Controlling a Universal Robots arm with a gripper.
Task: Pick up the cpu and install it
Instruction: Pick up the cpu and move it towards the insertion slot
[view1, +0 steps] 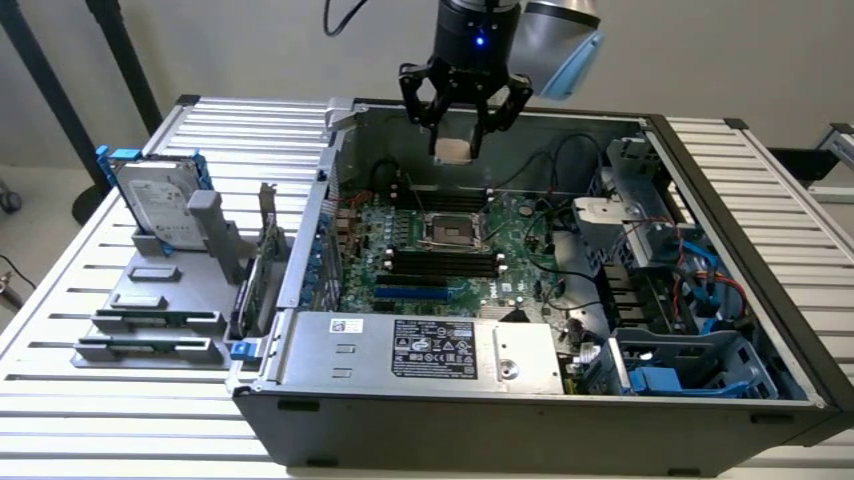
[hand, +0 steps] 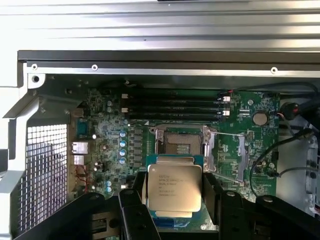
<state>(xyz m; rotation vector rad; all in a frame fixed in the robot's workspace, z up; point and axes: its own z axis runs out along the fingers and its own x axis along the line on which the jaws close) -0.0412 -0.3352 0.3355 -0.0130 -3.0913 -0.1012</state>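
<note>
Far on the exterior view's left, upright on the slatted metal worktop (view1: 54, 290): a silver hard drive (view1: 158, 205) in a blue frame, slotted into a grey holder (view1: 150, 318). Just right of that, thin boards (view1: 271, 270) standing on edge beside the open computer case (view1: 400, 440). Inside the case, lying flat, a green motherboard (view1: 514, 262), with the square processor socket (view1: 447, 232) near its middle and dark memory sticks (view1: 438, 262) seated beside it. Hanging above the motherboard's far part, clear of the board, the black end effector (view1: 457, 140), spread wide yet clamped on the cpu (view1: 454, 152), gripped by two opposite edges. From the wrist: lettered silver top facing the camera, a black finger (hand: 131, 212) tight against each side, open socket close beyond. Further right in the case, black cables (view1: 567, 160), then blue drive bays (view1: 667, 380) at the near right corner.
</note>
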